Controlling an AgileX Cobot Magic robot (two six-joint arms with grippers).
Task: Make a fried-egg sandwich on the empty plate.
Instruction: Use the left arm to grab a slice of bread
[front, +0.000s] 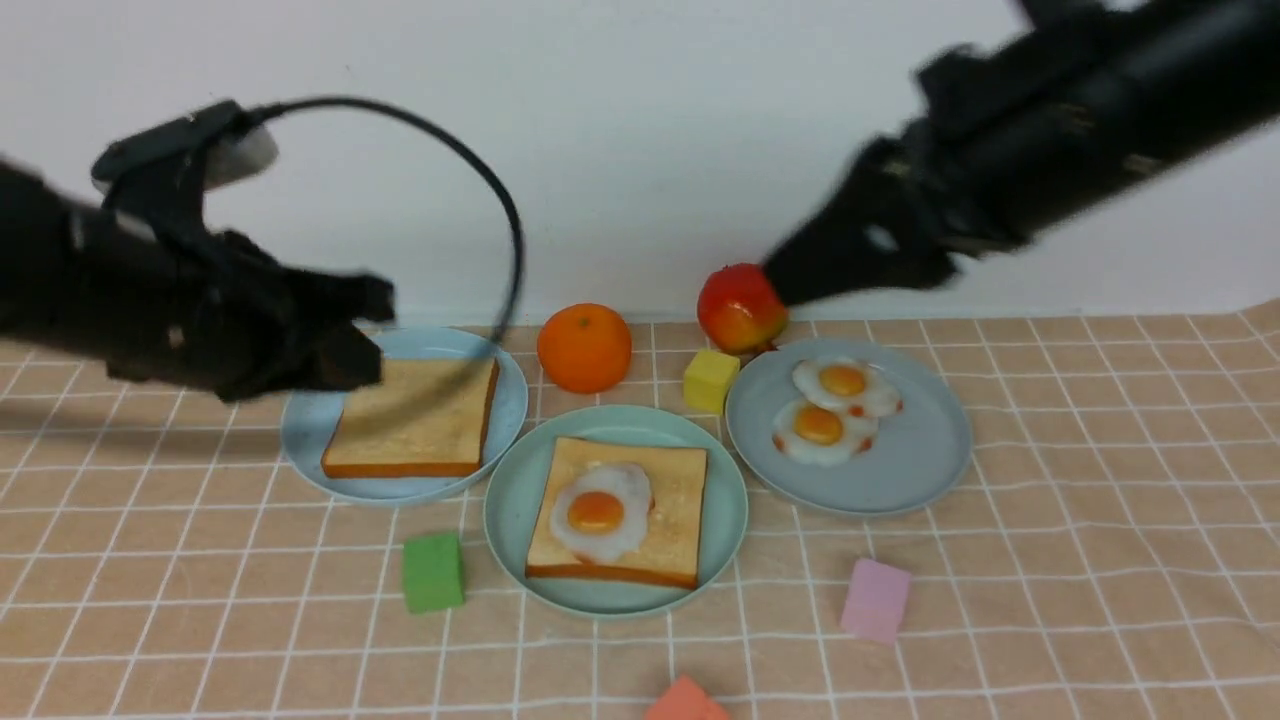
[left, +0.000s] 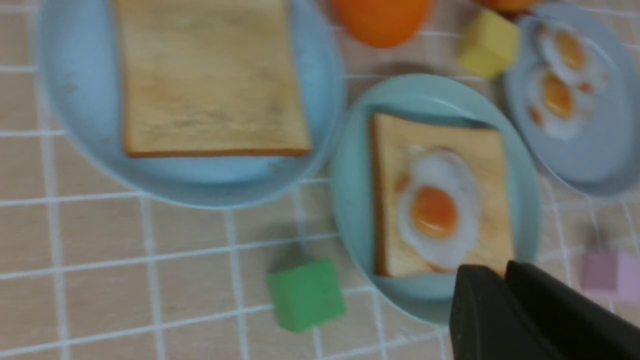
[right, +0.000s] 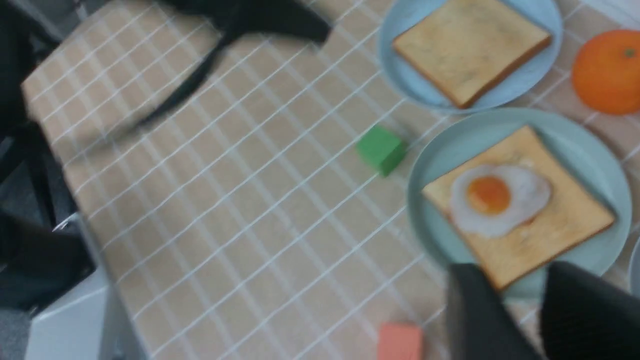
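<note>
Judging from here, the next move is for the left gripper (left: 494, 270): it is nearer to the top toast slice (front: 415, 415), which lies on the pale blue plate (front: 300, 440), just below and to the right of this arm. The slice is square, so 0 long axis guides the grip. The left fingers look together, with 0 things held; the right gripper (right: 515, 280) is partly open, also holding 0. The green plate (front: 735, 500) has 1 slice (front: 680, 510) with 1 egg (front: 596, 512).

We see: pale blue plate (left: 75, 90), upper left, toast (left: 210, 80) on it | orange (left: 382, 17), top | yellow block (left: 490, 44), upper right | grey-blue plate (left: 585, 165), upper right, two eggs (left: 564, 75) | mint plate (left: 357, 220), right of centre, egg (left: 440, 210) on bread (left: 400, 252) | green block (left: 306, 296), below centre | our left gripper (left: 504, 272), lower right
</note>
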